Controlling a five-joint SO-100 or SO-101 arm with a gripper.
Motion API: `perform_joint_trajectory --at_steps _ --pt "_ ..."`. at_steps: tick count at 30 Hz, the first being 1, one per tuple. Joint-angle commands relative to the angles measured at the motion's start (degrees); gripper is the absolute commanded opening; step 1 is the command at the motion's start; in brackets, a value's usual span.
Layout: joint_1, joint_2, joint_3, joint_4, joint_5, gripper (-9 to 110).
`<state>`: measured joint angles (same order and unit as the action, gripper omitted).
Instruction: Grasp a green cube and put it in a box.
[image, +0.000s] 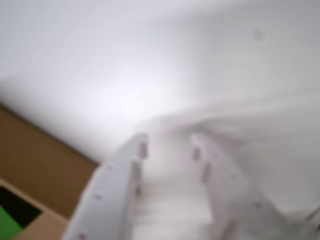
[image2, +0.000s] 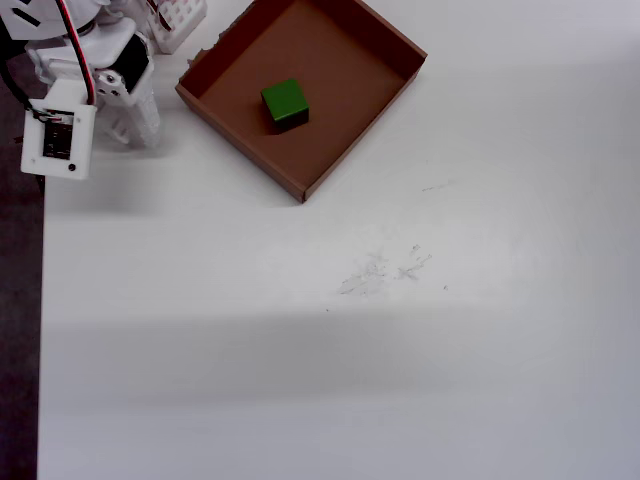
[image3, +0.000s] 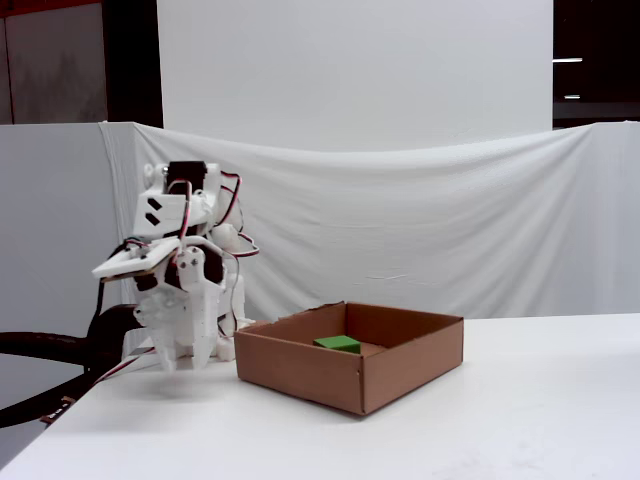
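The green cube lies on the floor of the brown cardboard box, a little left of its middle in the overhead view. From the side the cube shows just over the box's front wall. My gripper hangs fingers-down over the table, left of the box and outside it. The blurred wrist view shows my gripper with its two white fingers apart and nothing between them. A corner of the box and a patch of the cube sit at the lower left of that view.
The white arm is folded up at the table's far left corner, with red and black wires on it. The table's left edge borders a dark strip. Faint scuff marks dot the table's middle. A white cloth hangs behind.
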<state>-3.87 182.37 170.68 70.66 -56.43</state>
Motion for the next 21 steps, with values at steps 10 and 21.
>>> perform_joint_trajectory --at_steps 10,21 --pt "1.9 0.0 -0.4 -0.1 1.5 16" --pt "1.9 0.0 -0.4 -0.1 1.6 21"
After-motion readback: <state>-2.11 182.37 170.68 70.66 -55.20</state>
